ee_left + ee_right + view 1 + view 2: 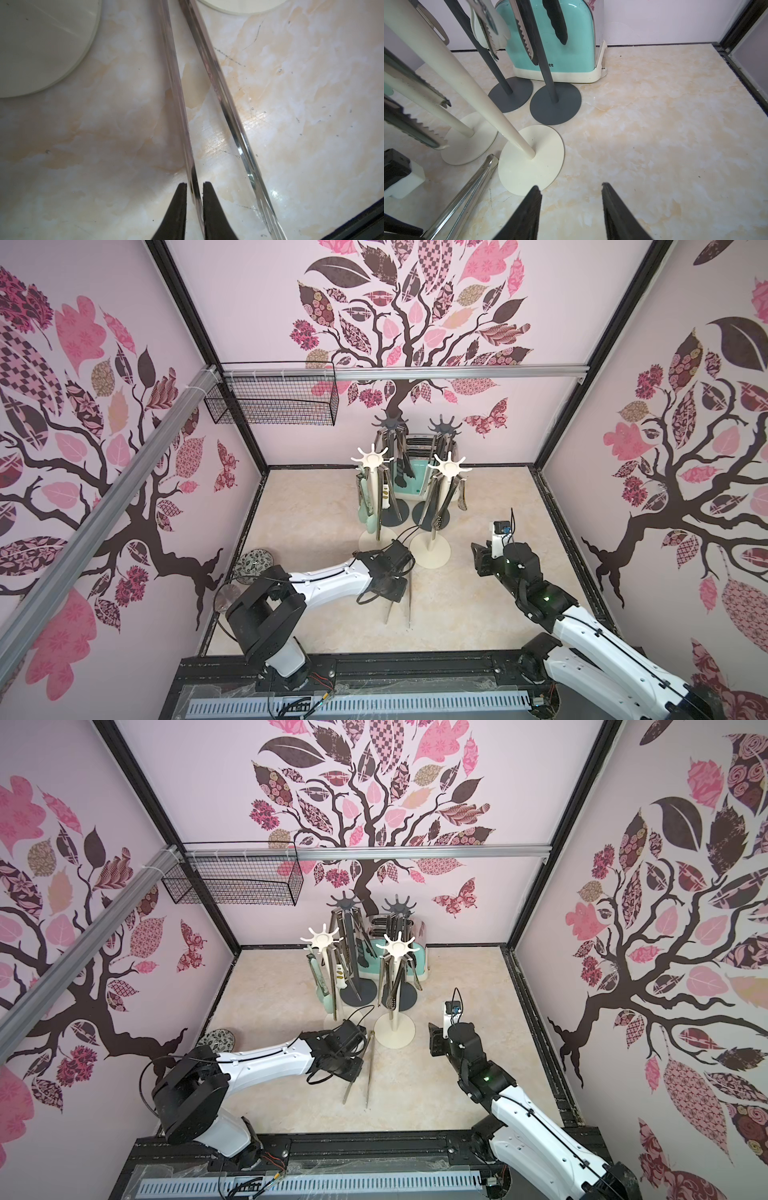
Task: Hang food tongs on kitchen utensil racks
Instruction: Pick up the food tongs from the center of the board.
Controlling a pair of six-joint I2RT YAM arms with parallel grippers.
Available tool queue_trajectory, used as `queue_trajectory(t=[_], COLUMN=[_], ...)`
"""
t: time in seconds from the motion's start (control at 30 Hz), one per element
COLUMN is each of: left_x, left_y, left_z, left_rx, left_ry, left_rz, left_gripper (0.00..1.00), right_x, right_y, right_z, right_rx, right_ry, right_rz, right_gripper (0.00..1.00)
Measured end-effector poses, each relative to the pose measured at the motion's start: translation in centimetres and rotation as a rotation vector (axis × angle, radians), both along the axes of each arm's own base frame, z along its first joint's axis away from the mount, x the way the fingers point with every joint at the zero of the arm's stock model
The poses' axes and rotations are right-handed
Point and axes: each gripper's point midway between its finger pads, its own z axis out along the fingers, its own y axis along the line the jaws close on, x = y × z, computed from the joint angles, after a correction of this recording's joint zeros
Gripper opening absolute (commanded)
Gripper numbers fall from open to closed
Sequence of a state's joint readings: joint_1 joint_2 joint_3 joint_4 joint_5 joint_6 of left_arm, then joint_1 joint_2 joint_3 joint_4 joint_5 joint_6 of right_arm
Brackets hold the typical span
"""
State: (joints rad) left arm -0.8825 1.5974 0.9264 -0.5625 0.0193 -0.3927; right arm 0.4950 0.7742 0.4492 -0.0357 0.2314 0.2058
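Tongs (227, 113), one pair beside four racks (448, 466), straddled by left claw (195, 184); right claw (571, 187) open.

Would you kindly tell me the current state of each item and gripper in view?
Steel tongs: lying on the table, arms spread.
Left gripper: jaws narrowly astride one tong arm; contact unclear.
Right gripper: open, empty.
Utensil racks: all four upright, carrying hanging tongs.

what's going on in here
The left end effector straddles one leg of the bare steel tongs, which lie on the table in front of the four utensil racks. Other tongs already hang there. The right end effector is open and empty, hovering nearby.
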Motion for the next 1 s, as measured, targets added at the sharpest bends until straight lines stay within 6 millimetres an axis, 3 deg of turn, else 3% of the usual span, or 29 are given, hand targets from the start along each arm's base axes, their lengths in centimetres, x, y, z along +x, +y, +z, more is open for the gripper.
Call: queue_trajectory(t=[0.67, 1.0], left_x=[0.6, 0.9], left_y=[-0.1, 0.7], left_z=[-2.3, -2.4], left_rx=[0.100, 0.157], left_ry=[-0.013, -0.050], left_rz=[0.022, 0.074], left_gripper=[0.16, 0.03], right_x=[0.1, 0.1], right_y=[0.1, 0.1], right_z=[-0.3, -0.2], right_rx=[-0.003, -0.002], right_ry=[0.002, 0.000], right_rz=[0.002, 0.003], right_gripper=[0.52, 0.52])
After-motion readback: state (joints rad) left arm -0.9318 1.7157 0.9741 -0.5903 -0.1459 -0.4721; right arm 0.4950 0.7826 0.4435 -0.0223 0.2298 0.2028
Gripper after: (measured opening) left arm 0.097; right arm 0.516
